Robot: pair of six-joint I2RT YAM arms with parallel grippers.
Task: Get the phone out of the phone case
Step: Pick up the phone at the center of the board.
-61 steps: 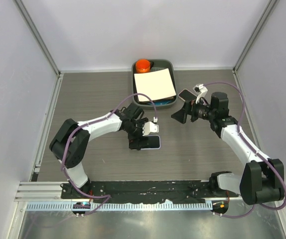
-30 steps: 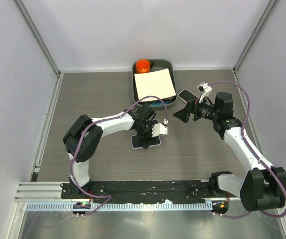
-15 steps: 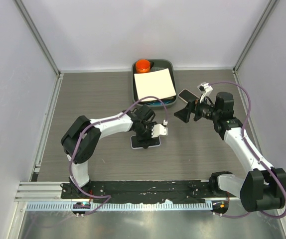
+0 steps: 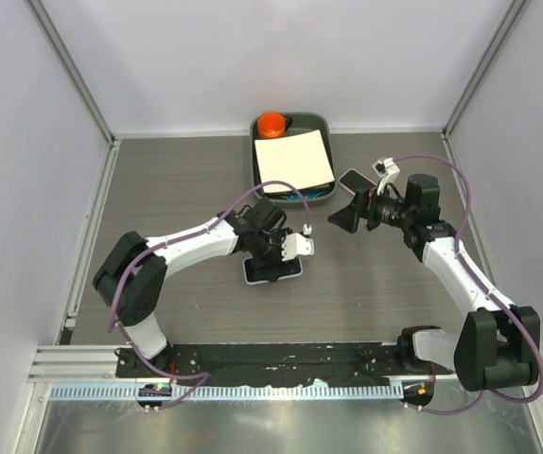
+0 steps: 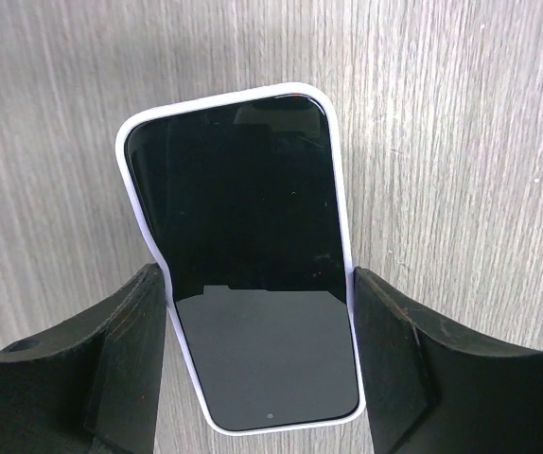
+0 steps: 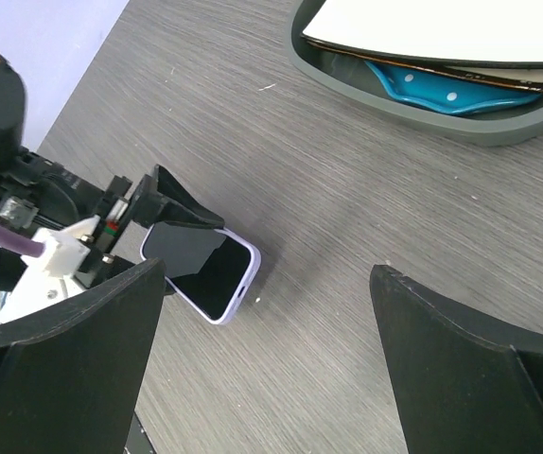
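Both left gripper fingers clasp the cased phone.

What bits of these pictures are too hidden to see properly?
- Top view: left gripper covers part of the phone.
- Right wrist view: white paper hides most of the blue thing in the tray.
- Left wrist view: unclear whether the fingers squeeze the phone case.

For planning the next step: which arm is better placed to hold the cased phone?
Left. The left tool has a finger against each long side of the cased phone. The right tool hangs open, apart from it.
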